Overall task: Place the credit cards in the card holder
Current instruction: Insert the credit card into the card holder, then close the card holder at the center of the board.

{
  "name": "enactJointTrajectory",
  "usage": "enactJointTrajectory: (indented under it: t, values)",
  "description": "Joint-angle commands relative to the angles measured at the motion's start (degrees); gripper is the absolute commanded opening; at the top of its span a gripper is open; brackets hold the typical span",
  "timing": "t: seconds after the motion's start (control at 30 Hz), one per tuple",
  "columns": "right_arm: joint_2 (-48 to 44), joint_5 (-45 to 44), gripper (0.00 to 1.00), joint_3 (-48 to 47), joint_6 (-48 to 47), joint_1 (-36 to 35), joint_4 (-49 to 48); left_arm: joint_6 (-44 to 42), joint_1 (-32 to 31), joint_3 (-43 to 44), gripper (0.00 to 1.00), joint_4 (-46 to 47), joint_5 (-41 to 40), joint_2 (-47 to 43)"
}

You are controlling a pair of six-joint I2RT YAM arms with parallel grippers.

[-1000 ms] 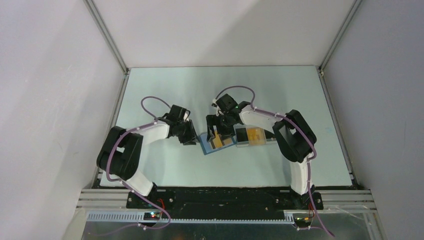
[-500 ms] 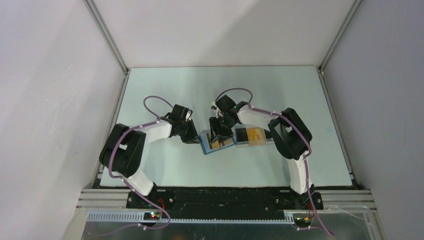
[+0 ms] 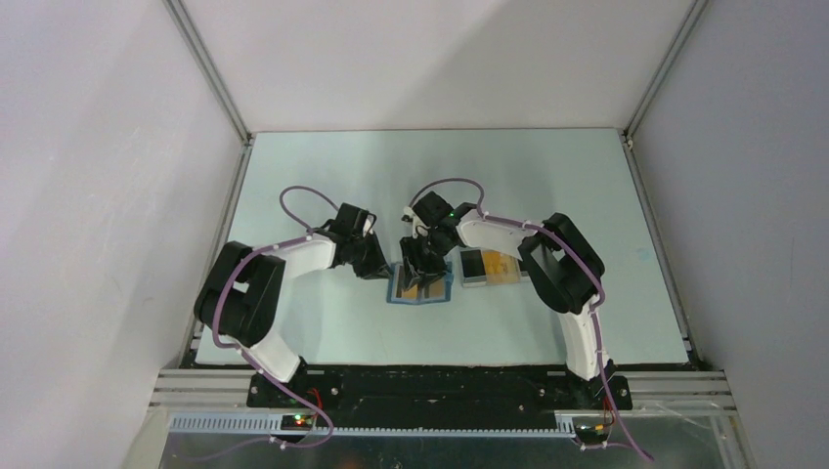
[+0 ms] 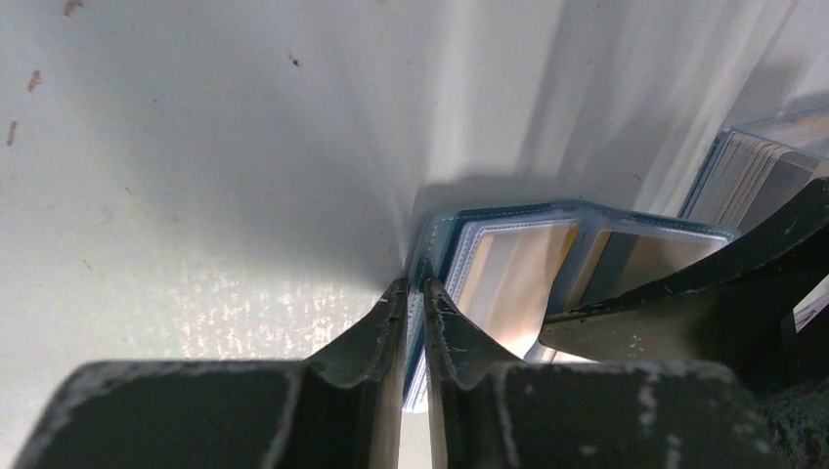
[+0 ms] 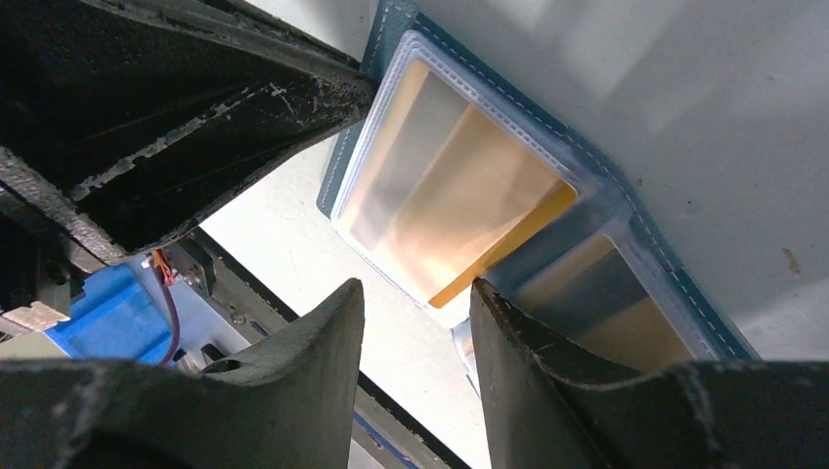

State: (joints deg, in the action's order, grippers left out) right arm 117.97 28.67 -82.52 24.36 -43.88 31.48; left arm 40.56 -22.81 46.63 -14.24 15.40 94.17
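Item: holder (image 3: pixel 435 294), open flat just left of tray (image 3: pixel 487 266). left gripper (image 4: pixel 415 285) pinched tight on holder's far-from-tray edge, likely anchoring it. right gripper (image 5: pixel 417 311) part-open above holder, apparently empty. Cards in both pockets.

Inside card holder (image 3: pixel 415 296), credit cards (image 5: pixel 459 195); tray (image 3: pixel 469 269) just right of it

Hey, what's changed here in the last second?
The left claw closed onto the edge of the card holder. The right claw narrowed and shifted left over it. The holder swung from tilted to nearly straight, sliding slightly nearer the arms. The clear tray stayed put.
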Motion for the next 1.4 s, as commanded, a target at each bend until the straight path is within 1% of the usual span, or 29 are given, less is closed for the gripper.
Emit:
enactJointTrajectory:
  t: [0.0,0.1,0.23,0.3,0.33,0.47,0.63,0.77,0.87,1.0,1.13,1.27,1.37]
  values:
    - [0.1,4.5,0.49,-2.9,0.8,-1.2,-6.2,-0.9,-0.4,-0.3,0.2,-1.7,-1.5,-1.5]
    - [1.5,5.6,0.49,-4.2,1.3,-1.5,-6.9,-1.6,0.6,-1.3,0.23,-4.0,-2.1,-5.0]
    - [1.7,5.4,0.53,-6.8,1.3,-2.4,-5.5,-2.9,5.1,-4.3,0.29,-7.1,-3.5,-11.9]
    - [0.8,5.0,0.55,-7.6,1.3,-2.8,-4.6,-4.1,7.0,-5.3,0.32,-8.1,-2.5,-14.4]
    - [0.4,4.7,0.56,-8.0,1.3,-3.1,-4.3,-4.2,7.6,-5.7,0.36,-8.4,-2.1,-15.5]
    - [-3.0,2.2,0.6,-8.6,0.5,-3.5,-0.8,-4.5,8.0,-5.9,0.49,-8.6,0.9,-15.6]
    - [-6.9,-0.9,0.63,-6.0,0.0,-2.5,2.3,-6.7,9.0,-4.6,0.6,-7.2,5.2,-12.4]
    - [-10.0,-3.9,0.63,-1.5,-0.5,-1.1,4.1,-8.2,9.9,-3.8,0.63,-5.1,9.8,-8.6]
    - [-12.7,-7.0,0.63,0.5,-1.5,-0.4,6.8,-8.9,9.9,-3.2,0.64,-3.6,13.7,-5.4]
    - [-15.4,-9.0,0.63,3.9,-1.5,0.4,9.1,-9.1,9.9,-3.3,0.64,-1.7,16.6,-2.5]
    - [-17.8,-9.5,0.59,8.1,-0.6,1.1,8.8,-8.7,9.9,-3.1,0.61,-0.3,18.6,-1.5]
    - [-18.0,-9.2,0.59,8.6,-0.7,1.5,8.8,-9.1,9.9,-2.6,0.56,-0.1,20.4,-1.7]
    - [-17.5,-9.2,0.58,8.9,-0.7,1.6,8.9,-9.5,9.8,-2.5,0.55,-0.1,22.7,-3.0]
